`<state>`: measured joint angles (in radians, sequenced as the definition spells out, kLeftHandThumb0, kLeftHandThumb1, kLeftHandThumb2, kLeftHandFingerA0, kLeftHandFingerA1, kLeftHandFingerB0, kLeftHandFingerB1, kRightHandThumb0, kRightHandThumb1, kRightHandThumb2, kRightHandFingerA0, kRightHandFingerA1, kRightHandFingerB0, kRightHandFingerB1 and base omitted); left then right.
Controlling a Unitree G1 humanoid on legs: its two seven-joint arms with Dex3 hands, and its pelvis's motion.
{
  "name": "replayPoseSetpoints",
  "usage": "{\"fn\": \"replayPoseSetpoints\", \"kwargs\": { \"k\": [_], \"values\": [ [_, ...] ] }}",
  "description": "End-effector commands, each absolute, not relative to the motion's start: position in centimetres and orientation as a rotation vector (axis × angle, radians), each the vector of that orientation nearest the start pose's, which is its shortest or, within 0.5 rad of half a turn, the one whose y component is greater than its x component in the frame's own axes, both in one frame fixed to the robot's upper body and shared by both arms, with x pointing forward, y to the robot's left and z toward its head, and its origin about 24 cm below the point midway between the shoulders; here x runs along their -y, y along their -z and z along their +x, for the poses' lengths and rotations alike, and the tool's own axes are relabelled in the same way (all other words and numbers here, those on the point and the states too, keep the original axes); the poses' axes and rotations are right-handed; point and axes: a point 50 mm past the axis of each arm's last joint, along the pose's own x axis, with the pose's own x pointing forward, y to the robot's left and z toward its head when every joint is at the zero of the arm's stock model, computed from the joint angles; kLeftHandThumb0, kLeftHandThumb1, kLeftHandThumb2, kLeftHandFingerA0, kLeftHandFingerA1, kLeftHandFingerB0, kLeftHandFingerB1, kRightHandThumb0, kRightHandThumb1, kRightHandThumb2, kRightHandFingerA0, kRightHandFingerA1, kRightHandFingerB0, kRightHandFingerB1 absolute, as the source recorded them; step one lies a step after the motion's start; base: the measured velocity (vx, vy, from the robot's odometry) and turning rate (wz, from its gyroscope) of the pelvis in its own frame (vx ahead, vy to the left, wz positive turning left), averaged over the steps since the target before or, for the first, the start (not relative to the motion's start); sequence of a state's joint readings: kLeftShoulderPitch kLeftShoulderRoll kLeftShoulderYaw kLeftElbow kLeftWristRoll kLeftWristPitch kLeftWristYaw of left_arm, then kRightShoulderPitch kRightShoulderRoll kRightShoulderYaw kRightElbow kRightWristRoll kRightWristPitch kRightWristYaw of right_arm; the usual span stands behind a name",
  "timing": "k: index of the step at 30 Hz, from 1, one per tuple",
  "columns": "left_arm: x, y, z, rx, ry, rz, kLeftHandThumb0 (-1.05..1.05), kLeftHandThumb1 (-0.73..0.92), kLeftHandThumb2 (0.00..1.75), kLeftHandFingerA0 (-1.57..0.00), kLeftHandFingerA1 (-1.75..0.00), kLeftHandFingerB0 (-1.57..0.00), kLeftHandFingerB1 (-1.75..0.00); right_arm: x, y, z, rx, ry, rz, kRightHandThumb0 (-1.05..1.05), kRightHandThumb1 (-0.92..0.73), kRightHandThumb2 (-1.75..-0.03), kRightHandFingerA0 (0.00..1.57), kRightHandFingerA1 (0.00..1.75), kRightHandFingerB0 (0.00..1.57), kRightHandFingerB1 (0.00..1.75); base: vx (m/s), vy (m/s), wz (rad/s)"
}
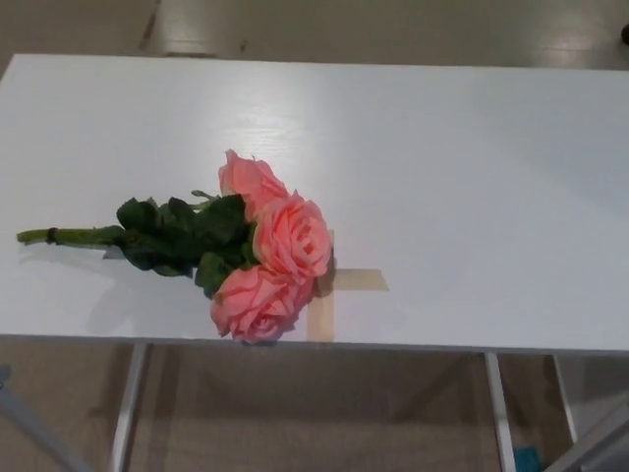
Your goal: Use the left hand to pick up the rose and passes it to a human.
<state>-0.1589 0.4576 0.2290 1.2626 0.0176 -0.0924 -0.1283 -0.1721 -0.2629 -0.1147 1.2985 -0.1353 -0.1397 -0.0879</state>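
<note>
Here the rose lies on the table, stem pointing left for an easy left-hand grasp; neither hand shows, so their state is unknowable.

No robot body in view.

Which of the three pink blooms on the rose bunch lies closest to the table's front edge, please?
The lowest bloom, at the bottom of the cluster beside the tape cross. The other two blooms lie farther back on the table.
</note>
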Motion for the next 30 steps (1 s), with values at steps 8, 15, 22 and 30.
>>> {"fn": "replayPoseSetpoints", "kwargs": {
  "k": [8,15,22,30],
  "values": [
    [-33.5,9.8,15.7,-0.877,-0.300,0.141,-0.42,0.46,0.54,-0.61,-0.43,-0.34,-0.33,26.0,13.4,15.3,-0.957,0.241,-0.324,-0.52,-0.75,-0.63,0.56,0.62,0.31,0.30,0.00,0.000,0.00],
    [-33.9,6.9,16.0,-0.707,0.072,0.360,-0.49,0.43,0.53,-0.34,-0.36,-0.30,-0.30,26.1,13.4,15.3,-0.957,0.233,-0.353,-0.52,-0.75,-0.63,0.56,0.61,0.31,0.30,0.00,0.000,0.00],
    [-31.5,-0.5,15.0,-0.378,0.403,0.384,-0.53,0.37,0.67,-0.55,-0.49,-0.45,-0.43,26.6,13.2,15.4,-0.954,0.243,-0.362,-0.52,-0.75,-0.63,0.59,0.64,0.31,0.31,0.00,0.000,0.00],
    [-28.6,-9.9,13.6,-0.125,0.639,0.427,-0.42,0.42,0.53,-0.56,-0.42,-0.52,-0.37,26.6,13.1,15.6,-0.953,0.238,-0.367,-0.57,-0.62,-0.93,0.58,0.72,0.24,0.46,0.00,0.000,0.00]
  ]
}}
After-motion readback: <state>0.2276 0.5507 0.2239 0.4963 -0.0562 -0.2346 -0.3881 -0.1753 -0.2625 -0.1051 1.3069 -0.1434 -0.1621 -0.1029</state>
